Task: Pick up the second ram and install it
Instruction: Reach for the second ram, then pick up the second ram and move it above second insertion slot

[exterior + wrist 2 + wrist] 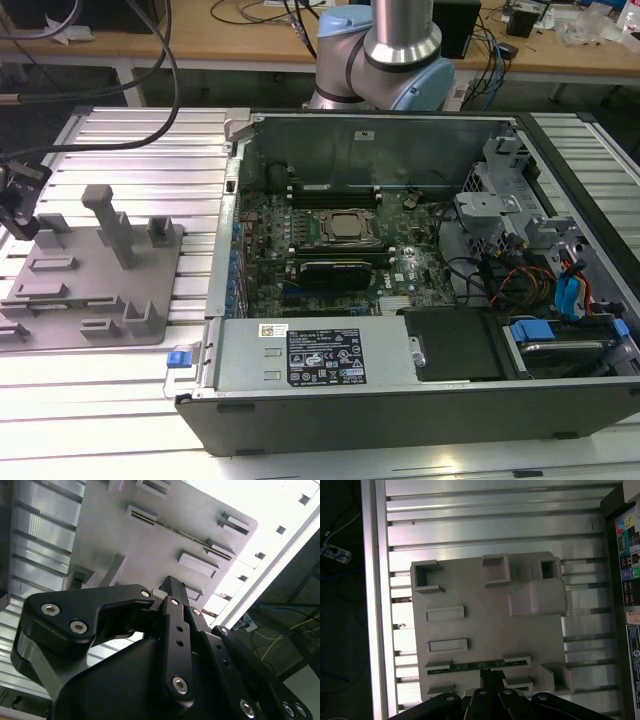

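second ram (470,666), thin green circuit-board stick, stands on edge in grey slotted plastic holder (470,625) near ribbed metal tabletop (495,530) edge, likely to offer its long edge | black tool (491,676) poised well above it, probably for a grip | tool's spread: fully shut

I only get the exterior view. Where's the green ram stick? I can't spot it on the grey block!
Observer: In the first wrist view the second ram stands on edge in the grey holder block, showing as a thin green strip.
Operator: Is the pincer near it?
Observer: No. In that view the pincer only overlaps the strip, being well above it. It does not touch.
Operator: What holds the stick up?
Observer: In the second wrist view a raised grey bracket stands at each end of it.
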`<state>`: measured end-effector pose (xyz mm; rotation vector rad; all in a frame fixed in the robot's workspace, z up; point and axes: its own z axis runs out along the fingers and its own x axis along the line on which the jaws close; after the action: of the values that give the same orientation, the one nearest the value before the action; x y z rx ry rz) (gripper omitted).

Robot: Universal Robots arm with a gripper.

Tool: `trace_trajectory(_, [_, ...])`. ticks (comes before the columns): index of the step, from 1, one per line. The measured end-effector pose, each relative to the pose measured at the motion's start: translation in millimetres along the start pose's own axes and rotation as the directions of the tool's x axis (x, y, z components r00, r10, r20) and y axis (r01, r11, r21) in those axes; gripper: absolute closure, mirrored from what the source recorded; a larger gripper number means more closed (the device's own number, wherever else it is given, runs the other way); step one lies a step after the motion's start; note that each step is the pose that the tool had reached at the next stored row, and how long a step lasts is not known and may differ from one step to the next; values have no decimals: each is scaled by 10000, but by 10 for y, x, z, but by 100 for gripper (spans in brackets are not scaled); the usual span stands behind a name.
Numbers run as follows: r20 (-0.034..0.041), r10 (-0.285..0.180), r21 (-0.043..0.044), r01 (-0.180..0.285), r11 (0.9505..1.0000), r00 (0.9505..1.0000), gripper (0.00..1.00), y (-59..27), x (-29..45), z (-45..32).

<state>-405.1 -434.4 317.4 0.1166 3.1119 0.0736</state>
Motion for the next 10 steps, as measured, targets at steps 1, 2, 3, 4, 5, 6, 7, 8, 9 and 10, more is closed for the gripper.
trace_trajectory(1, [0, 0, 0, 0, 10000, 10000, 92, 0, 0, 0])
trace_trajectory(2, [0, -1, 0, 1, 10000, 10000, 92, 0, 0, 0])
trace_trajectory(3, [0, 0, 0, 0, 10000, 10000, 92, 0, 0, 1])
trace_trajectory(4, [0, 0, 0, 0, 10000, 10000, 92, 0, 0, 1])
trace_trajectory(5, [0, 0, 0, 0, 10000, 10000, 92, 0, 0, 1])
trace_trajectory(6, [0, 0, 0, 0, 10000, 10000, 92, 0, 0, 1])
trace_trajectory(7, [0, 0, 0, 0, 10000, 10000, 92, 0, 0, 2])
trace_trajectory(8, [0, 0, 0, 0, 10000, 10000, 92, 0, 0, 2])
trace_trajectory(9, [0, -1, 0, 1, 10000, 10000, 92, 0, 0, 2])
trace_trajectory(10, [0, 0, 0, 0, 10000, 10000, 92, 0, 0, 3])
